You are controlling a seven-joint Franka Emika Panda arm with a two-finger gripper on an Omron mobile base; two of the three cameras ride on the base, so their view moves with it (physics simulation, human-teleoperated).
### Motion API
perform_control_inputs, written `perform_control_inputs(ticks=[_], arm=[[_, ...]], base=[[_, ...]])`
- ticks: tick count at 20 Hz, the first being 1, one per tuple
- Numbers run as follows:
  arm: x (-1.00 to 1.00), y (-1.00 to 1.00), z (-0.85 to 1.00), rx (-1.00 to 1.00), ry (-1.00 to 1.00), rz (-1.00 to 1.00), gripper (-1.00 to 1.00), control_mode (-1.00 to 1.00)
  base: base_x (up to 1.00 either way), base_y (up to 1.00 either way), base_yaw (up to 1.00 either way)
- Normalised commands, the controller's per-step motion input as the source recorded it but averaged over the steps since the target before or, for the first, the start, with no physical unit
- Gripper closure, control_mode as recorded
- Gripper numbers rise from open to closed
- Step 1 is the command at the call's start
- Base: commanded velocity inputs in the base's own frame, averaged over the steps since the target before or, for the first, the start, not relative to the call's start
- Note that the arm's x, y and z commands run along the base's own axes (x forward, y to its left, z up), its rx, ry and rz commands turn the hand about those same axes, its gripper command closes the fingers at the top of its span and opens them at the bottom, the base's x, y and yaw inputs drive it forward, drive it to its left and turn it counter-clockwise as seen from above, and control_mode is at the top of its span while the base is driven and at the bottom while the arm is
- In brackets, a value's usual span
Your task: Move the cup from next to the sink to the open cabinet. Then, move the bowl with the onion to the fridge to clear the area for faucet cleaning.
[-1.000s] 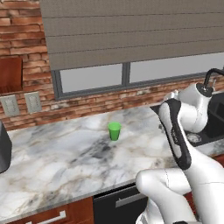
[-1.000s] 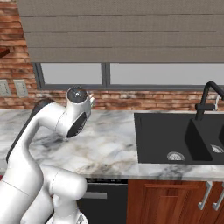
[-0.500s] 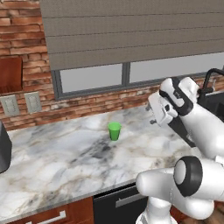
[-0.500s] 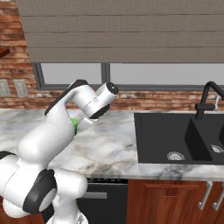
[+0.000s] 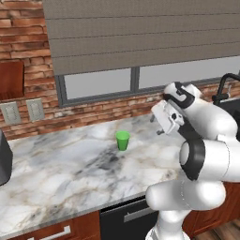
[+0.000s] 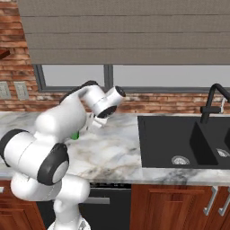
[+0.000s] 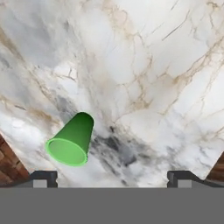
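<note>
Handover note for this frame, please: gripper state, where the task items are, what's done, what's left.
Gripper: open, holding nothing, hovering above the marble counter with its fingers spread wide.
Cup: upright on the counter, left of the sink, apart from the fingers; in the hand view it sits near the left finger.
Faucet: at the back of the sink.
Done: nothing yet; the cup is ungrasped.
Left: grasp the cup, put it in the cabinet, then take the bowl with the onion to the fridge.
</note>
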Motion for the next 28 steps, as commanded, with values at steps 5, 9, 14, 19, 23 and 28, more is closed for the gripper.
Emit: perform_control_inputs(ticks=[5, 9, 14, 19, 23, 28], arm=[[0.08, 0.38, -0.55, 0.14, 0.0, 0.16, -1.0, -1.0], [0.44, 0.41, -0.18, 0.22, 0.04, 0.03, -1.0, -1.0], [0.44, 0.15, -0.21, 0.13, 0.18, 0.02, -1.0, -1.0], [0.06, 0.0, -0.26, 0.04, 0.39, 0.05, -1.0, -1.0], [0.01, 0.11, -0.17, 0.0, 0.19, 0.08, -1.0, -1.0], [0.28, 0.02, -0.16, 0.02, 0.0, 0.0, -1.0, -1.0]], base=[[0.0, 0.0, 0.0], [0.0, 0.0, 0.0], [0.0, 0.0, 0.0], [0.0, 0.0, 0.0], [0.0, 0.0, 0.0], [0.0, 0.0, 0.0]])
